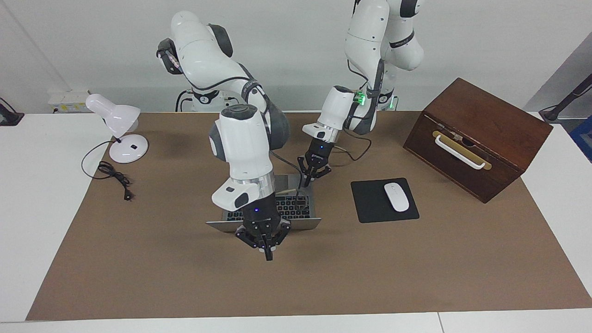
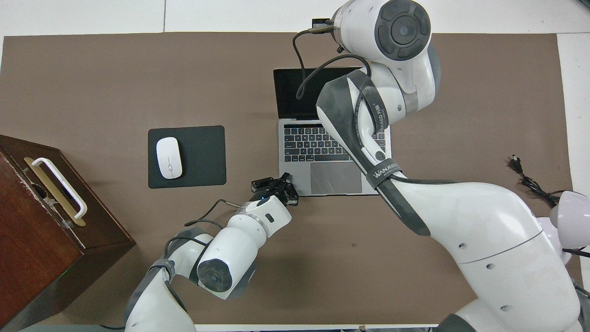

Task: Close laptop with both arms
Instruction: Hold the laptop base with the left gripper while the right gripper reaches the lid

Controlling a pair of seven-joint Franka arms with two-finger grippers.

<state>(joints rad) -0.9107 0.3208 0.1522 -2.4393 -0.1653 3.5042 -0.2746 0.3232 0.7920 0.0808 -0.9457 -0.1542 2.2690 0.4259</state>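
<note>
Two white robot arms converge on an open laptop [image 1: 296, 208] at the centre of a brown-covered counter [image 1: 416, 277], its dark screen still raised and its keyboard and trackpad exposed.

In the facing view, the right gripper [image 1: 268, 253] hangs just below centre frame, on the lid's outer side. Its fingertips are pinched together and hold nothing, apparently so that they can serve as a blunt pusher against the back of the lid.

The left gripper [image 1: 306, 182], also shut and empty, points down at the corner of the laptop's base beside the trackpad, a little above and to the right of centre. Whether it touches the base cannot be told. That position suggests it is there to pin the base while the lid folds down.

In the overhead view, the right arm's bulk covers much of the laptop [image 2: 322, 138] at upper centre. A white mouse [image 1: 397, 197] on a black mouse pad [image 1: 370, 206] lies at centre right of the facing frame, clear of the work.
</note>
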